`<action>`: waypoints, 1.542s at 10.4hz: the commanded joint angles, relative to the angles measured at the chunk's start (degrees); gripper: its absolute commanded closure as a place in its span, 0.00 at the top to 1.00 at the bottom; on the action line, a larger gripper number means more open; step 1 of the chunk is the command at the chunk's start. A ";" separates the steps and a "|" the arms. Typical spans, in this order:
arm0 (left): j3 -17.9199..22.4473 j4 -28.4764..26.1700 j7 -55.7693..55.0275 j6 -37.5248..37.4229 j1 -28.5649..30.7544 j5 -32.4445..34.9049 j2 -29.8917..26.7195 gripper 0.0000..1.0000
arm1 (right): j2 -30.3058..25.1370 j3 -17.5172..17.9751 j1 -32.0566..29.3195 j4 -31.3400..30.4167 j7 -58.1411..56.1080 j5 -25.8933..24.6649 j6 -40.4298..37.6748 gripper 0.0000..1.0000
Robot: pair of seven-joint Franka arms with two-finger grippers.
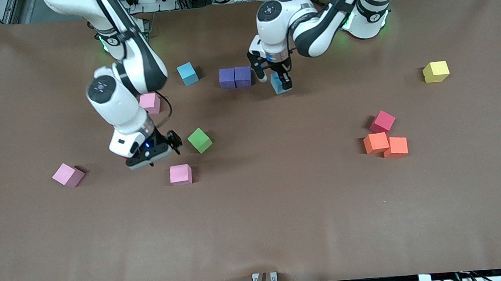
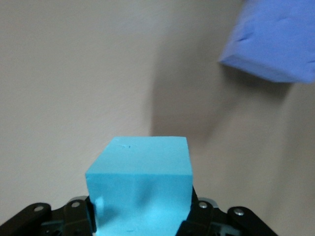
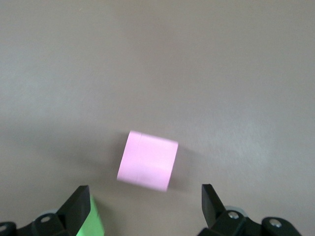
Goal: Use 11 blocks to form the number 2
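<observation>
**Left fingers clamped on a light blue block; right fingers wide open over pink**

Across the front view, from the right arm's end of the counter (image 1: 257, 229) to the left arm's:

- Pink block (image 1: 68, 175), alone at the right arm's end.
- Right gripper (image 1: 162, 151): up in the air, fingers (image 3: 78, 209) spread wide, holding nothing. In its wrist view a pink block (image 3: 147, 160) lies between the two fingertips, out ahead of them, not touched (same one as (image 1: 180, 174) as far as I can tell). Green block (image 1: 199, 140) just beside the fingers, its corner visible at one fingertip.
- Another pink block (image 1: 150, 103) beside the right arm's wrist; free light blue block (image 1: 188, 73) farther from the front camera than the green one.
- Two purple blocks (image 1: 235, 77) touching side by side.
- Left gripper (image 1: 274, 77): fingers closed on a second light blue block (image 2: 142, 189), just beside the purple pair but apart from it. Cannot tell if the held block touches the counter.
- Red block (image 1: 382, 121) plus two orange blocks (image 1: 385, 145) clustered, well apart from either gripper.
- Yellow block (image 1: 436, 72) alone at the left arm's end.
</observation>
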 commanded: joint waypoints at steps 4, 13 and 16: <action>3.53 1.97 2.96 4.33 -6.95 7.47 5.38 0.01 | 15.62 0.14 -0.68 7.24 10.55 1.25 12.48 1.00; 11.89 5.67 3.50 4.33 -18.12 6.34 9.17 0.01 | 16.52 1.90 -0.78 3.48 21.20 3.78 13.99 1.00; 13.65 6.55 3.24 4.33 -20.49 6.25 9.96 0.04 | 16.52 2.69 -0.86 3.21 21.20 4.94 13.46 1.00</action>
